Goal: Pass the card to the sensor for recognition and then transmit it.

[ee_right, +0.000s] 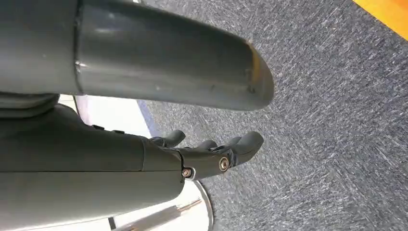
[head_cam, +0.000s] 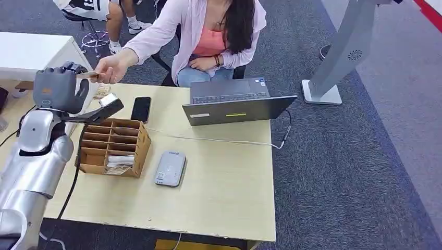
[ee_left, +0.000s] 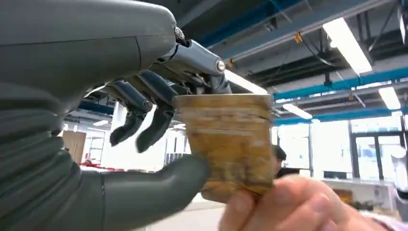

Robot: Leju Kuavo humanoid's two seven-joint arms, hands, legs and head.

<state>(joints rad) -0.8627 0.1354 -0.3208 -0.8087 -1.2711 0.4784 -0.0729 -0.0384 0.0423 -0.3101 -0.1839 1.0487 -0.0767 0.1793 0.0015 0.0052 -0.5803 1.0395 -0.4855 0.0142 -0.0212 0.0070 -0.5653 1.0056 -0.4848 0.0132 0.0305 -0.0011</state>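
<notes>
The robot's left hand (head_cam: 58, 86), raised above the far left corner of the table (head_cam: 224, 177), pinches a worn brown card (ee_left: 226, 144) between thumb and fingers while a seated person's hand (head_cam: 110, 69) grips the card's other end. In the left wrist view both holds are plain: the grey thumb presses the card from one side, the dark fingers from the other, and the person's fingertips (ee_left: 293, 207) close on its free edge. The pale grey sensor (head_cam: 170, 168) lies flat on the table beside the cardboard card box (head_cam: 112, 147), well apart from the card. Whether the card has been read cannot be told from this scene; by the look of it the task has reached its last step, the handover, and what is left is for the robot to let go. The right hand (ee_right: 211, 154) hangs over the carpet, fingers loosely curled, holding nothing.
</notes>
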